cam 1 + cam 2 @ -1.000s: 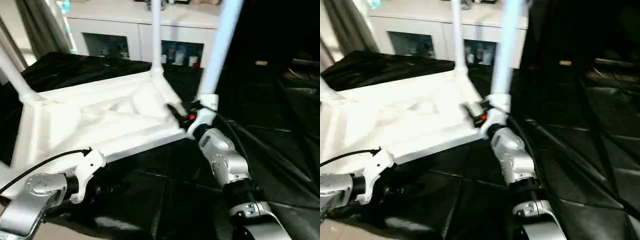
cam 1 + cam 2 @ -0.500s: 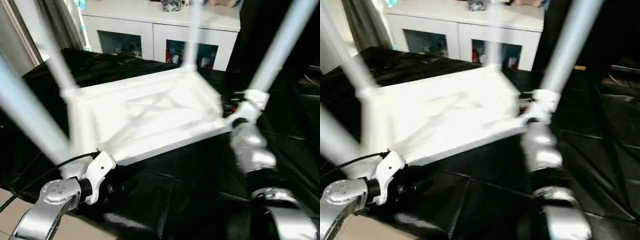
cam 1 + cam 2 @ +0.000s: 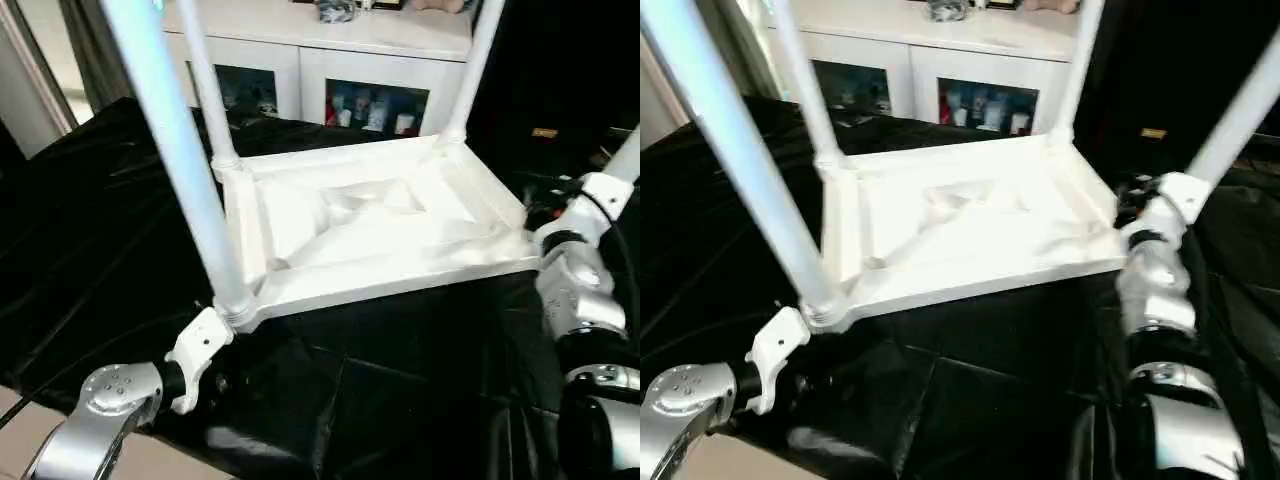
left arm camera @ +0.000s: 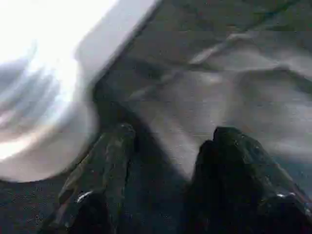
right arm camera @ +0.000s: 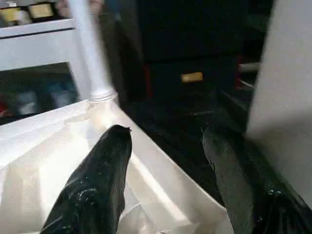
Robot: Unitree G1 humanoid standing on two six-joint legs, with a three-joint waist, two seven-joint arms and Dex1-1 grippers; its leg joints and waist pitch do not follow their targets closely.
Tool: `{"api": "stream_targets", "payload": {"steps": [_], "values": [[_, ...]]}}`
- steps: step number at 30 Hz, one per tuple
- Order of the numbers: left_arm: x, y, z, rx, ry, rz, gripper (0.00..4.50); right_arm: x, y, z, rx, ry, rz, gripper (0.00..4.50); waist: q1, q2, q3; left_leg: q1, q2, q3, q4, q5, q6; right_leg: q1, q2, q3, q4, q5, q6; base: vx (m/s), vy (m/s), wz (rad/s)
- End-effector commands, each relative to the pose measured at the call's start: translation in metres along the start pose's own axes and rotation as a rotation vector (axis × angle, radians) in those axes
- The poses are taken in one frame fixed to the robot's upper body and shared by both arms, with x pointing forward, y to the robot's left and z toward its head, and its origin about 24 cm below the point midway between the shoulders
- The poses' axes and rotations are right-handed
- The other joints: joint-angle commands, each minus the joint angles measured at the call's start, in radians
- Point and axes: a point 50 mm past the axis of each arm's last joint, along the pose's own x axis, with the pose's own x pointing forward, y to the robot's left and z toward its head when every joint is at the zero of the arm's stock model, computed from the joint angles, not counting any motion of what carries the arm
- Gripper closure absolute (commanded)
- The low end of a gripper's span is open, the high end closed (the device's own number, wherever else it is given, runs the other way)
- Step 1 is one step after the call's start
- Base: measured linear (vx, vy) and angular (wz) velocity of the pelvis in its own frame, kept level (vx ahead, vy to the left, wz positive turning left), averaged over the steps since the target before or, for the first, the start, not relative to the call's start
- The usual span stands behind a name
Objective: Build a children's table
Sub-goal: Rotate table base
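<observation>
A white table (image 3: 380,225) lies upside down on a black-sheeted counter (image 3: 90,250), its four legs (image 3: 170,140) pointing up. The left tool (image 4: 161,161) sits open under the near left corner, fingers (image 4: 105,170) spread with nothing between them. The right tool (image 5: 165,146) stands open at the right corner, one finger over the rim.

children's table (image 3: 380,225) upturned on black-sheeted table (image 3: 90,230), cabinet (image 3: 330,60) behind
</observation>
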Motion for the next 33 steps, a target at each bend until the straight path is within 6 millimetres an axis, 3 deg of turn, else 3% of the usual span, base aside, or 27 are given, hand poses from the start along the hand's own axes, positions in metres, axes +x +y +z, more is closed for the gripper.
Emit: {"api": "stream_targets", "payload": {"steps": [1, 4, 6, 8, 11, 13, 17, 18, 20, 22, 23, 25, 26, 32, 33], "values": [[-0.009, 0.001, 0.0, 0.003, -0.014, -0.016, 1.53, 0.004, 0.013, 0.007, -0.026, -0.014, 0.112, 1.85, -0.003, -0.01, -0.062, 0.005, 0.036, -0.009, -0.067, -0.183, 0.048, 0.044, -0.056, 0.039, -0.069, -0.2, -0.194, 0.0, 0.0, 0.0], [-0.032, 0.008, -0.009, -0.047, -0.021, 0.026, 1.53, -0.005, 0.043, 0.001, -0.053, -0.012, 0.399, 1.85, -0.018, -0.009, -0.059, 0.0, 0.037, -0.011, -0.068, -0.2, 0.067, 0.046, -0.054, 0.037, -0.07, -0.211, -0.211, 0.0, 0.0, 0.0], [-0.041, 0.011, -0.013, -0.073, -0.009, 0.036, 1.53, -0.01, 0.052, -0.003, -0.046, -0.008, 0.475, 1.85, -0.023, -0.004, -0.057, 0.008, 0.043, -0.012, -0.072, -0.226, 0.071, 0.04, -0.055, 0.038, -0.076, -0.255, -0.207, 0.0, 0.0, 0.0], [-0.055, 0.015, -0.016, -0.08, 0.003, 0.06, 1.53, -0.018, 0.061, -0.01, -0.074, -0.005, 0.547, 1.85, -0.022, -0.003, -0.055, 0.013, 0.046, -0.012, -0.073, -0.236, 0.062, 0.036, -0.054, 0.039, -0.077, -0.265, -0.218, 0.0, 0.0, 0.0], [-0.077, 0.024, -0.02, -0.04, -0.001, 0.127, 1.53, -0.03, 0.07, -0.025, -0.113, 0.028, 0.627, 1.85, -0.019, 0.0, -0.053, 0.015, 0.047, -0.014, -0.08, -0.266, 0.051, 0.034, -0.052, 0.039, -0.079, -0.285, -0.2, 0.0, 0.0, 0.0], [-0.083, 0.027, -0.019, -0.025, -0.013, 0.149, 1.53, -0.033, 0.07, -0.031, -0.121, 0.045, 0.644, 1.85, -0.015, 0.0, -0.053, 0.023, 0.049, -0.013, -0.082, -0.292, 0.037, 0.028, -0.052, 0.041, -0.081, -0.29, -0.203, 0.0, 0.0, 0.0], [-0.099, 0.037, -0.012, -0.071, -0.087, 0.212, 1.53, -0.044, 0.062, -0.04, -0.154, 0.077, 0.681, 1.85, -0.007, 0.003, -0.051, 0.023, 0.05, -0.015, -0.088, -0.316, 0.017, 0.031, -0.055, 0.044, -0.077, -0.283, -0.205, 0.0, 0.0, 0.0], [-0.104, 0.042, -0.006, -0.096, -0.141, 0.228, 1.25, -0.046, 0.055, -0.043, -0.169, 0.089, 0.66, 1.86, -0.007, 0.003, -0.05, 0.023, 0.05, -0.015, -0.088, -0.321, 0.014, 0.031, -0.056, 0.044, -0.078, -0.284, -0.207, 0.0, 0.0, 0.0], [-0.114, 0.052, 0.011, -0.108, -0.27, 0.257, 1.19, -0.047, 0.038, -0.047, -0.2, 0.105, 0.584, 1.86, -0.001, 0.004, -0.051, 0.028, 0.045, -0.01, -0.085, -0.319, 0.003, 0.028, -0.055, 0.045, -0.08, -0.291, -0.211, 0.0, 0.0, 0.0], [-0.12, 0.055, 0.026, -0.115, -0.389, 0.229, 1.07, -0.048, 0.023, -0.048, -0.209, 0.107, 0.503, 1.86, 0.002, 0.0, -0.05, 0.022, 0.043, -0.012, -0.085, -0.308, 0.0, 0.036, -0.057, 0.045, -0.079, -0.291, -0.209, 0.0, 0.0, 0.0], [-0.12, 0.055, 0.026, -0.115, -0.389, 0.229, 0.84, -0.048, 0.023, -0.048, -0.209, 0.107, 0.503, 1.86, 0.004, -0.001, -0.051, 0.023, 0.042, -0.011, -0.084, -0.309, -0.001, 0.035, -0.057, 0.044, -0.08, -0.304, -0.204, 0.0, 0.0, 0.0], [-0.121, 0.055, 0.032, -0.12, -0.426, 0.198, 0.79, -0.048, 0.016, -0.048, -0.208, 0.108, 0.47, 1.86, 0.003, -0.004, -0.049, 0.022, 0.043, -0.013, -0.085, -0.31, 0.004, 0.036, -0.058, 0.045, -0.081, -0.319, -0.196, 0.0, 0.0, 0.0], [-0.118, 0.05, 0.041, -0.132, -0.459, 0.107, 0.62, -0.05, 0.003, -0.051, -0.223, 0.136, 0.415, 1.86, 0.001, -0.003, -0.05, 0.021, 0.043, -0.013, -0.085, -0.307, 0.005, 0.037, -0.058, 0.044, -0.08, -0.328, -0.19, 0.0, 0.0, 0.0], [-0.102, 0.05, 0.055, -0.094, -0.452, 0.001, 0.19, -0.05, -0.027, -0.061, -0.383, 0.243, 0.273, 1.86, -0.004, -0.003, -0.051, 0.026, 0.039, -0.008, -0.079, -0.283, 0.006, 0.034, -0.052, 0.043, -0.083, -0.307, -0.2, 0.0, 0.0, 0.0], [-0.101, 0.051, 0.057, -0.093, -0.457, -0.003, 0.1, -0.05, -0.028, -0.062, -0.39, 0.248, 0.262, 1.86, -0.004, -0.005, -0.052, 0.022, 0.039, -0.009, -0.078, -0.273, 0.007, 0.038, -0.054, 0.043, -0.081, -0.305, -0.199, 0.0, 0.0, 0.0]]}}
